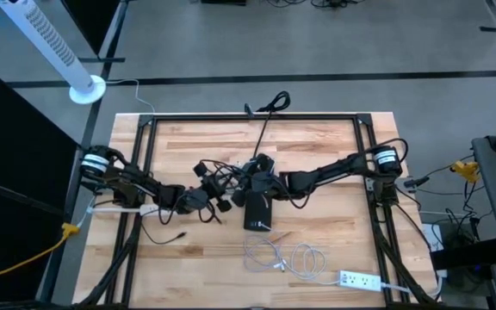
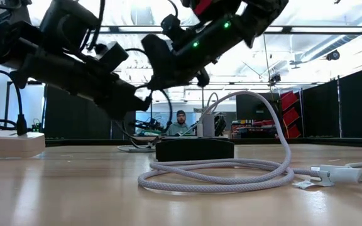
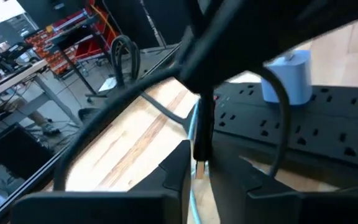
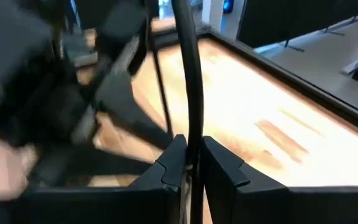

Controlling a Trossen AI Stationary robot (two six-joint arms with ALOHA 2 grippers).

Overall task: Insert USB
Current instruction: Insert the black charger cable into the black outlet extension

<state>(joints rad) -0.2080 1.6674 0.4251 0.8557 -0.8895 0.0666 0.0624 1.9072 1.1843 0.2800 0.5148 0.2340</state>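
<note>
Pincer on my left (image 3: 207, 171) is pinching a slim black cable (image 3: 202, 127), and its metal USB tip (image 3: 199, 169) pokes out between the dark fingers, just above the long black power strip (image 3: 303, 118) with its rows of sockets. A rounded pale-blue plug (image 3: 291, 78) sits upright in that strip. My right pincer (image 4: 190, 163) is pressed together on another smooth black cable (image 4: 190, 74) running straight up from between its fingers. Seen from overhead, both pincers meet over the middle of the bench (image 1: 317, 146), pale planks with a streaky grain, right beside the flat black box (image 1: 257, 212). Near that box lies a loose coil of pale braided cable (image 2: 231, 176), its white connector (image 2: 338, 174) lying flat on the wood. Farther from the box, a white power strip (image 1: 360, 280) rests at the bench's edge.
</note>
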